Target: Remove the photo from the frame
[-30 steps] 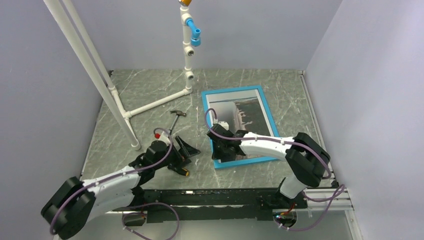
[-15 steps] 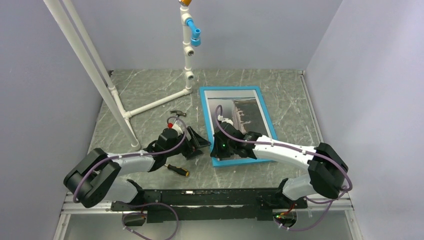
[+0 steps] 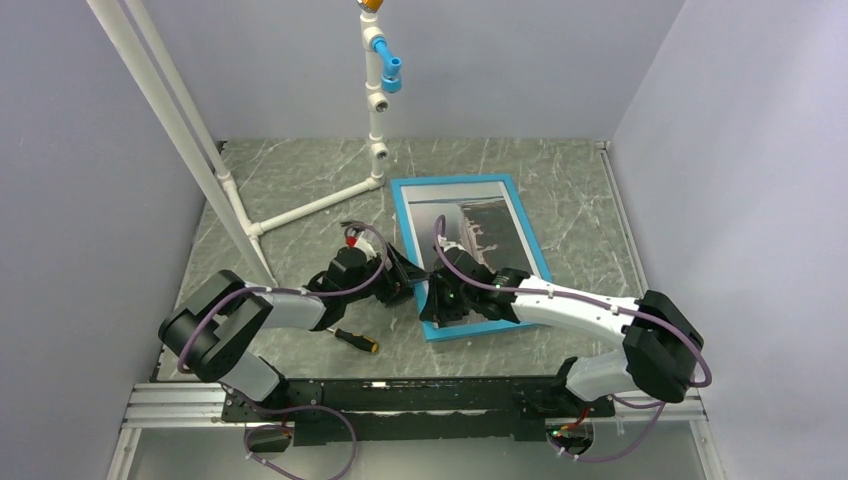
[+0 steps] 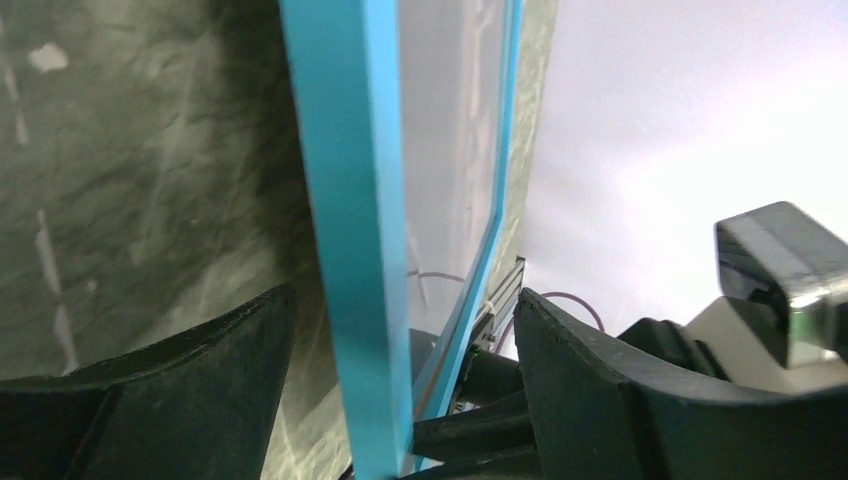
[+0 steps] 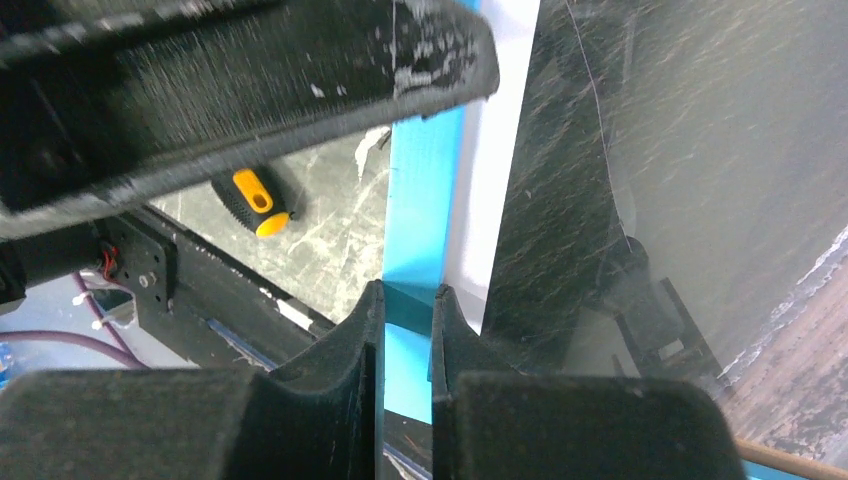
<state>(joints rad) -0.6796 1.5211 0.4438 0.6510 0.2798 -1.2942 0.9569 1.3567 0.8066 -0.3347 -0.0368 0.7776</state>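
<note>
Marble table (image 3: 300,180): frame (image 3: 530,228) shifted left (left arm (image 3: 285,305) nearer)

One frame (image 3: 533,232), one photo (image 3: 480,215) in it, one screwdriver (image 3: 355,340) at lower left, one white pipe stand (image 3: 312,206) at upper left, and two arms: left arm (image 3: 285,305), right arm (image 3: 570,305).

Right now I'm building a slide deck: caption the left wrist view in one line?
Open left hand straddling the turquoise edge of the frame, grey marbled table beside it.
</note>
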